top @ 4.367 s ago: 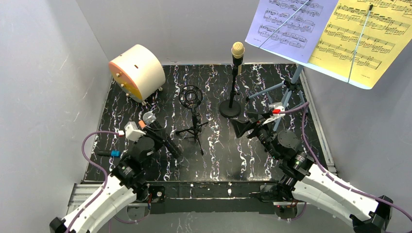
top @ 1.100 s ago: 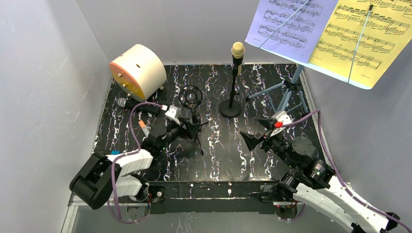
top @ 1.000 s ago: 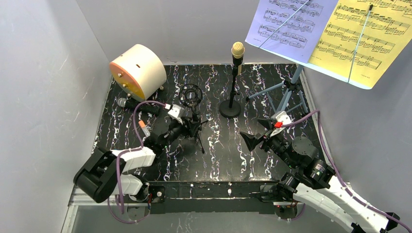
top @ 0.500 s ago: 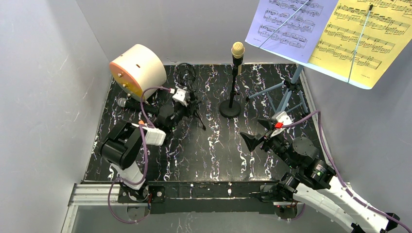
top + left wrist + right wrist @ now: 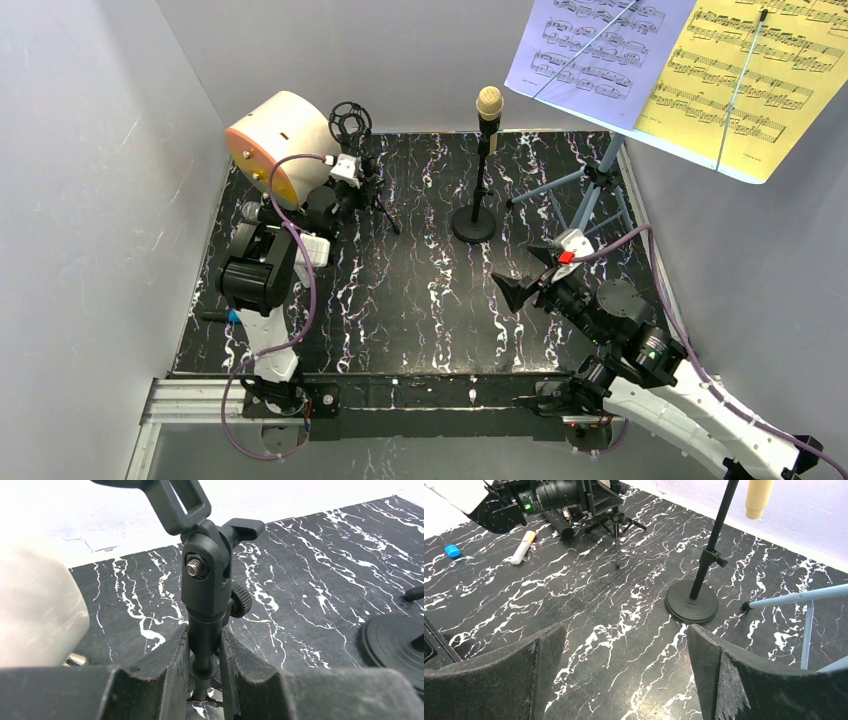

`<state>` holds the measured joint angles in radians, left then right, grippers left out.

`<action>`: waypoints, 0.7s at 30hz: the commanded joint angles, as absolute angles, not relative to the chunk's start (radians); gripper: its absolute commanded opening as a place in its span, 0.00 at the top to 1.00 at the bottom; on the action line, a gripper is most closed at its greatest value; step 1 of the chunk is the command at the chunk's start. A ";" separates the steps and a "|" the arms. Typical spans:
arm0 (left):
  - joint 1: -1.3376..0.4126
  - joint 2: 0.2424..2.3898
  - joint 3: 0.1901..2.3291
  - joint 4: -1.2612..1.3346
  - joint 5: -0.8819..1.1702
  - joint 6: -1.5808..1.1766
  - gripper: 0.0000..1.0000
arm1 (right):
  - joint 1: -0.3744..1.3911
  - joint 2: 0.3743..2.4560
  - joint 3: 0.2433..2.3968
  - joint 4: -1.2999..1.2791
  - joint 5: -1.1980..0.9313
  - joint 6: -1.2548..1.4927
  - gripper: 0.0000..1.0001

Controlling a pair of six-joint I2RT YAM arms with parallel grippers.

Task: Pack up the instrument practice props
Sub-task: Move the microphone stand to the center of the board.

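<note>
Gripping: left gripper (image 5: 204, 656) jaws clamped on stem of black tripod mic pole (image 5: 205, 582), at mat's (image 5: 430, 310) far-left, just beside cream cylinder (image 5: 285, 145). Right gripper (image 5: 621, 647) jaws wide apart, holding nothing, near round-base pole (image 5: 692, 606).

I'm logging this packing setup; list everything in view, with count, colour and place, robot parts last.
Drum-like cylinder: one, cream with orange face, far left.
Ring-topped tripod mic pole: one, black, in the left gripper.
Round-base mic pole: one, black, upright, far centre.
Ball-headed microphone: one, cream, atop that pole.
Silver-headed microphone: one, black handle, lying far left.
Tripod music rack: one, blue, far right.
Score sheets: two, lavender and yellow, on the rack.
Marker-like stick: one, white with orange tip, left on mat.
Marbled mat: one, black veined white, under everything.
Left gripper: one, black, shut on the tripod pole.
Right gripper: one, black, open, near right.
</note>
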<state>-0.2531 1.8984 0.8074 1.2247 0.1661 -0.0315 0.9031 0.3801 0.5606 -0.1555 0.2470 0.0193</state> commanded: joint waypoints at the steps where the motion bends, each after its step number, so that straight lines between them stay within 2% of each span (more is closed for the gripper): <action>1: -0.229 1.907 0.838 1.199 0.176 0.029 0.89 | 0.902 0.403 0.563 -0.103 0.238 0.008 0.01; 5: -0.228 1.916 0.862 1.176 0.213 0.040 0.77 | 0.902 0.427 0.554 -0.083 0.238 0.021 0.01; 10: -0.227 1.869 0.834 1.169 0.228 -0.023 0.44 | 0.902 0.474 0.552 -0.045 0.238 0.047 0.01; 17: -0.230 1.703 0.719 1.162 0.192 -0.118 0.28 | 0.901 0.598 0.554 0.087 0.307 0.051 0.01; 21: -0.231 1.561 0.641 1.075 0.185 -0.225 0.24 | 0.902 0.707 0.548 0.218 0.450 0.038 0.01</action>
<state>-0.2329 1.7195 0.6910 1.1320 0.2028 -0.1165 0.9035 0.6319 0.5583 0.0277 0.3035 0.0463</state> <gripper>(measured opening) 0.745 0.985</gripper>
